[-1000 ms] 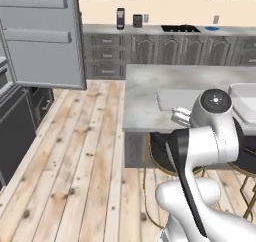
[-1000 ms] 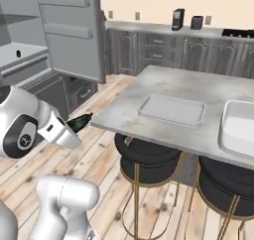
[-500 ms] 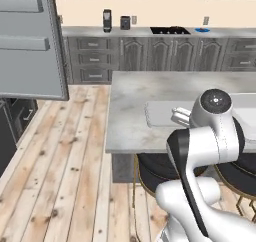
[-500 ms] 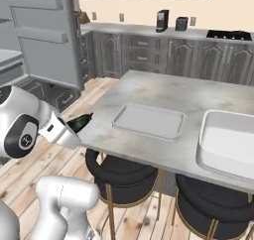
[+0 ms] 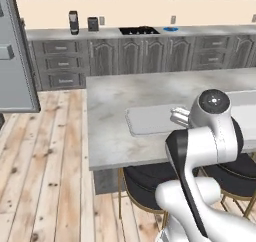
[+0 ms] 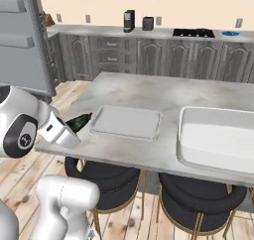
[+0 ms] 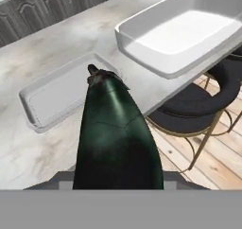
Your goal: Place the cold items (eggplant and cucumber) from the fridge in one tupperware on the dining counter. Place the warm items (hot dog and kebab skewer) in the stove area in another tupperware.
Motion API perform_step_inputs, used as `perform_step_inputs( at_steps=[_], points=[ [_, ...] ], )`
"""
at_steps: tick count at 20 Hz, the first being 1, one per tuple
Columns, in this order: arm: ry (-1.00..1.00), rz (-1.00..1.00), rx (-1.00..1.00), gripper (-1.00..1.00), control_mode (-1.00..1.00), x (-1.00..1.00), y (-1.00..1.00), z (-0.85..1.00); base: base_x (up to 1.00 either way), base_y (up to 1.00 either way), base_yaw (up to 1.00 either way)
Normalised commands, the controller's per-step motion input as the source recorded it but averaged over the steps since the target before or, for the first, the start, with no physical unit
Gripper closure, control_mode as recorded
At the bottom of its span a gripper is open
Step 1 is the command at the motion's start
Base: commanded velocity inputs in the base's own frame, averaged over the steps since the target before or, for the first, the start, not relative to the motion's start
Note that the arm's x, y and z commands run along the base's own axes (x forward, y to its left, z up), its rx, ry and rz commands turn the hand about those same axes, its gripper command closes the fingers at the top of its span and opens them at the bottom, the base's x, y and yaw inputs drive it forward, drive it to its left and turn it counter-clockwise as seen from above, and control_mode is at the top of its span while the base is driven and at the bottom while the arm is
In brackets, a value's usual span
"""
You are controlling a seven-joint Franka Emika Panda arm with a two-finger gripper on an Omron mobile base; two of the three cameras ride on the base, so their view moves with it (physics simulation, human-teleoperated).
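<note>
One eggplant (image 7: 118,133) in the claw's (image 6: 74,125) grip

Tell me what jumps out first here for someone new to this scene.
The dark eggplant held in the gripper, stem end pointing at the grey marble counter. Just beyond its tip lies a shallow grey tray, and further along the counter sits a deeper white tub, with nothing inside either. Black round stools are tucked under the counter's near edge.
</note>
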Motion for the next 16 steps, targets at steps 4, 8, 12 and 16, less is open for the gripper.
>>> perform_step_inputs(
  at_steps=[4,8,12,16],
  points=[
    [-0.04,-0.07,0.0,1.0,-1.0,0.06,0.0,0.03,0.13,-0.09,-0.26],
    [-0.11,-0.03,0.0,1.0,-1.0,0.61,-0.01,0.26,0.0,0.0,0.0],
    [0.07,0.26,0.17,1.0,-1.0,0.73,-0.38,0.27,0.0,0.0,0.0],
    [0.16,0.26,0.28,1.0,-1.0,0.52,-0.47,0.02,0.0,0.0,0.0]
  ],
)
